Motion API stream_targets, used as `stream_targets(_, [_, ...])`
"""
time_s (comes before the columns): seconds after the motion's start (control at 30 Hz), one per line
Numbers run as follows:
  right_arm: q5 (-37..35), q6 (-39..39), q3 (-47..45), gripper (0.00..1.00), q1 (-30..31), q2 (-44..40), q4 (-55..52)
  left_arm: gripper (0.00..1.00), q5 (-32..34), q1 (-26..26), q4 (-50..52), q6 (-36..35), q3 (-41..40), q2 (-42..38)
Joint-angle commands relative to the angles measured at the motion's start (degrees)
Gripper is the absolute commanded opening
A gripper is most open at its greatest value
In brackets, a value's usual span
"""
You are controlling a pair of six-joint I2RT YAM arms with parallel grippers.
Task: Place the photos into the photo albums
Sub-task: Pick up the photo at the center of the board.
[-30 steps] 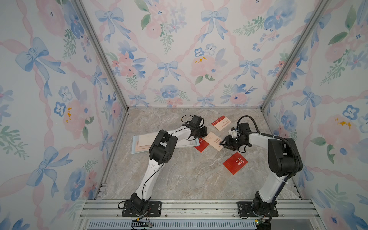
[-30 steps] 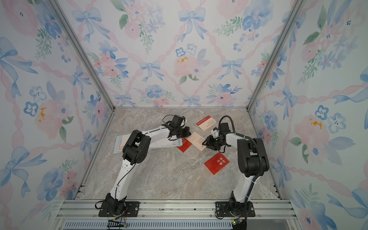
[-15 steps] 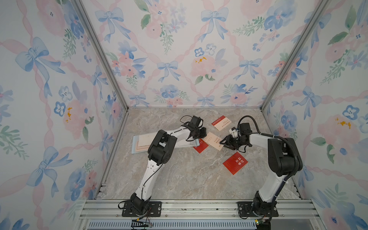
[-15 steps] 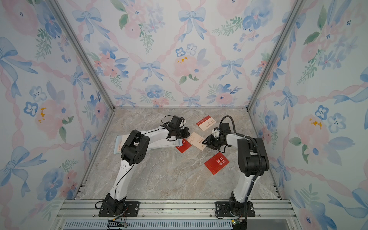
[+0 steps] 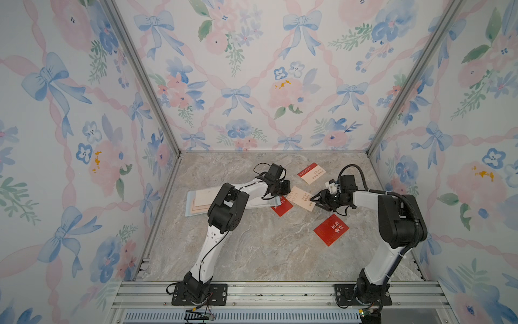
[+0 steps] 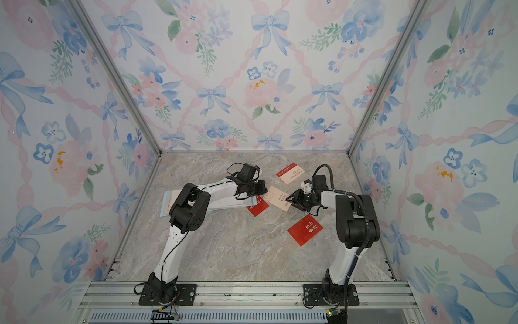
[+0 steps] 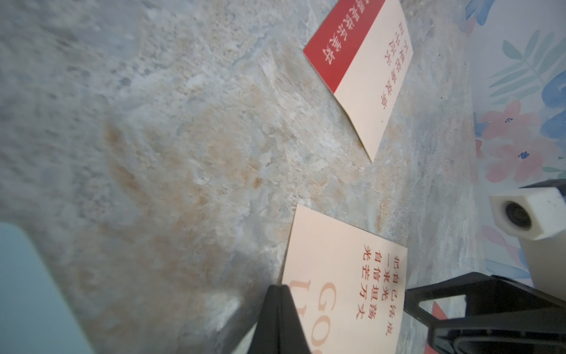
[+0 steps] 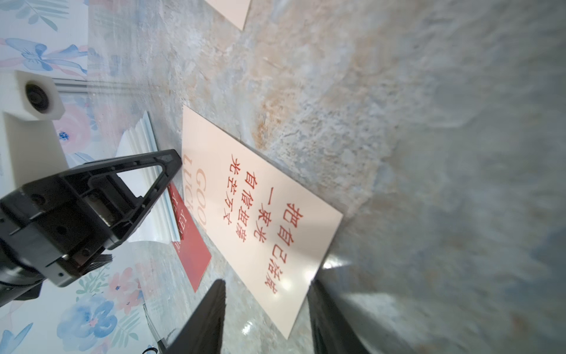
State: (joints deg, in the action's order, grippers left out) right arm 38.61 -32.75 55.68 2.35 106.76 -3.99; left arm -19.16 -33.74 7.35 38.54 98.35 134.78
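A marble-patterned bench sits inside walls papered with flowers and bows. The pale blue album lies flat at nine o'clock of the bench's middle, under the left arm, with its long axis running nine to three. Cream rectangles on its open page look like cards already in sleeves.

Just off its three o'clock end lies the cream card, print up, overlapping a red card. Its long axis runs roughly ten to four, with the "GOOD LUCK" end toward the album and the other end toward the right arm.

The left gripper has its jaws together, their tip set against the card's ten o'clock end, probably to stop it sliding. The right gripper sits low at four o'clock, jaws apart on either side of the card's near corner; they do not pinch it yet. The pairing suggests a pickup braced from both ends.

Two more cards lie well apart from it: a half-red card at twelve and an all-red card at five.
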Motion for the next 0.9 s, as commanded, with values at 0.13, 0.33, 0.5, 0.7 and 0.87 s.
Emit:
stream_targets(0.13, [3.56,-9.27,-2.70,0.46,-1.03,1.09,12.54,0.03,-0.87,-1.86,4.28,-0.75,-2.14,0.04])
stream_targets(0.33, [4.72,-10.46,-3.45,0.46,-1.50,-0.05,15.02,0.03,-0.83,-1.86,4.25,-0.60,-2.49,-0.04])
stream_targets(0.5, [6.02,-11.89,-3.98,0.45,-1.83,-0.33,17.50,0.03,-0.52,-2.00,4.25,-0.57,-2.38,-0.29])
stream_targets(0.7, [6.41,-14.14,-3.83,0.45,-1.86,0.07,20.35,0.03,-0.79,-2.02,4.24,-0.56,-2.33,-0.24])
stream_targets(0.87, [8.70,-13.72,-2.71,0.45,-1.87,-0.33,19.13,0.03,-0.71,-2.03,4.24,-0.40,-2.62,-0.23])
